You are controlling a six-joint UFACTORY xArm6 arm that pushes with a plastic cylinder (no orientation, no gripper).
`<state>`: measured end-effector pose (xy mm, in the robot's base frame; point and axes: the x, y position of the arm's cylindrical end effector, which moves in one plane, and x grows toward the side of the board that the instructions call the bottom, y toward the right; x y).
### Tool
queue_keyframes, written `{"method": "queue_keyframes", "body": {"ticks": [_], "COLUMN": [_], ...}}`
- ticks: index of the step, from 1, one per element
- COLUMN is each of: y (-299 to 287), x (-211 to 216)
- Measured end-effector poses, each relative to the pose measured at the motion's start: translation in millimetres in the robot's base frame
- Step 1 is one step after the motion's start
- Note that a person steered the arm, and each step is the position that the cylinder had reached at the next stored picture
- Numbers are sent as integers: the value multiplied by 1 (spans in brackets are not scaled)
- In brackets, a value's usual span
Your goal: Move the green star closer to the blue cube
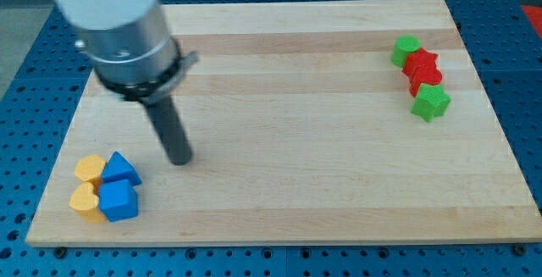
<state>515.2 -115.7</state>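
There is no claw on this arm, so nothing is gripped: it ends in a straight dark rod, and my tip [179,160] rests on bare wood, touching no block. It sits just to the upper right of the cluster at the view's bottom left, where the blue cube [118,201] lies against a blue triangular block [121,169] and two yellow blocks [88,168] [85,199]. The green star [431,102] lies well apart, near the view's right edge, at the lower end of a tight column with two red blocks [422,60] [427,77] and a green cylinder [406,50] above. The counter [296,141] is a pale wooden board over a blue perforated surface [25,74].
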Motion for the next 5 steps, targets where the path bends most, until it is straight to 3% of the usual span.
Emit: {"method": "queue_keyframes", "body": {"ticks": [1, 5], "y": [58, 414], "x": [0, -6]}}
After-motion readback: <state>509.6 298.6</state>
